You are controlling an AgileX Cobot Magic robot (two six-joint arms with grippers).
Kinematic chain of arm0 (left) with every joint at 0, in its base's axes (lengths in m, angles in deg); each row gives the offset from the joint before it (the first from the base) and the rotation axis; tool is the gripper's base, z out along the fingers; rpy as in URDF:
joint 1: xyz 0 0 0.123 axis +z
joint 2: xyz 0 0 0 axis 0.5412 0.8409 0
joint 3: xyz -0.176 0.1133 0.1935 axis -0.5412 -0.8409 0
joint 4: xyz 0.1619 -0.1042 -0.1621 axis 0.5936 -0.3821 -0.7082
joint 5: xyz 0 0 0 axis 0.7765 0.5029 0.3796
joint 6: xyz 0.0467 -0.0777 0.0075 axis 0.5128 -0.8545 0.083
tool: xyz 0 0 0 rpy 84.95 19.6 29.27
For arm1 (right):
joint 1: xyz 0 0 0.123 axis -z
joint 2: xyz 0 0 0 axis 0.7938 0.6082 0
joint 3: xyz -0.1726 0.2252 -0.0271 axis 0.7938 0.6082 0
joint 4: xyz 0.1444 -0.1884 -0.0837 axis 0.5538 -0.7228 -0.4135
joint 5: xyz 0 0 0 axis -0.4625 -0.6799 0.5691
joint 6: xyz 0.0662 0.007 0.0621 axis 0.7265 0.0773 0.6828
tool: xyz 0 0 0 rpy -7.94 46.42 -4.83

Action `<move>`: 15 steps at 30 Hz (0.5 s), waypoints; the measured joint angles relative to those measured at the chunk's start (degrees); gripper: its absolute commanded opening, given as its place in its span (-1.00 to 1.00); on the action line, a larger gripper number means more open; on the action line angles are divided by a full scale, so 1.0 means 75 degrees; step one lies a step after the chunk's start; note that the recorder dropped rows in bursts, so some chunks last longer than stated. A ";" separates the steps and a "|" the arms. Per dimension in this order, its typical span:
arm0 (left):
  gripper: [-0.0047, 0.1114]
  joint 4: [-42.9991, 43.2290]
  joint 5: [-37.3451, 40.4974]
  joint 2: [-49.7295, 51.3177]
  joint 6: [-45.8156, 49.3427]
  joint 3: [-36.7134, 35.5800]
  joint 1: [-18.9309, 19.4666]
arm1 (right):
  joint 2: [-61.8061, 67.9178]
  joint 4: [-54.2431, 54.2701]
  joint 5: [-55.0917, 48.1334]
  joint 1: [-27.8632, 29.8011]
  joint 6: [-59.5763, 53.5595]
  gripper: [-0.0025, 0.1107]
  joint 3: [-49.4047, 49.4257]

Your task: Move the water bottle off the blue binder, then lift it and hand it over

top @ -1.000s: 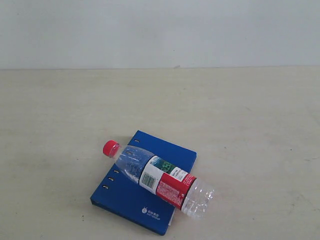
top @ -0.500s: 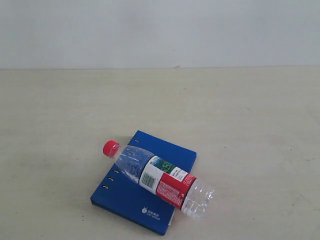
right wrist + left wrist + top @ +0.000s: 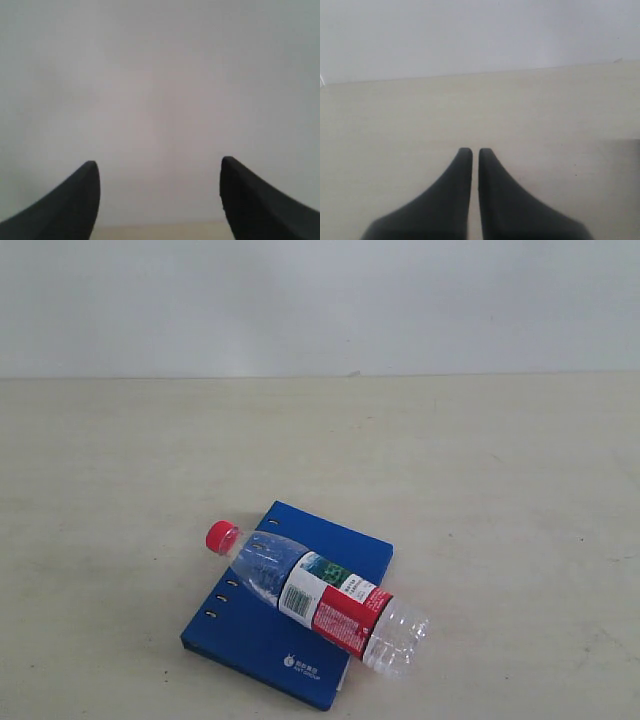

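Note:
The water bottle (image 3: 315, 595) lies on its side across the blue binder (image 3: 260, 635) in the exterior view, red cap toward the left, clear base overhanging the binder's right edge. The binder lies flat near the table's front edge, white logo at its near corner. Neither arm shows in the exterior view. My left gripper (image 3: 471, 150) is shut, its black fingertips nearly touching over bare table, nothing between them. My right gripper (image 3: 159, 167) stands open, its fingers wide apart, facing the pale wall. Neither wrist view shows the bottle or the binder.
The beige table (image 3: 480, 490) runs back to a pale wall (image 3: 320, 300). In the left wrist view the table meets the wall (image 3: 480, 35) ahead of the fingers.

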 measured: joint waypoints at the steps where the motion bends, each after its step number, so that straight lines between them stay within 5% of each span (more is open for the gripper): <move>1: -0.84 0.0000 0.0000 0.0000 0.0000 0.0000 0.0000 | 0.0311 0.0132 -0.0455 -0.0121 -0.0306 0.16 -0.0358; 8: -0.84 0.0000 0.0000 0.0000 0.0000 0.0000 0.0000 | 0.2517 0.2598 -0.3165 -0.1580 -0.3937 0.17 -0.2060; 15: -0.84 0.0000 0.0000 0.0000 0.0000 0.0000 0.0000 | 0.3995 0.3124 -0.4333 -0.3519 -0.5103 0.17 -0.2195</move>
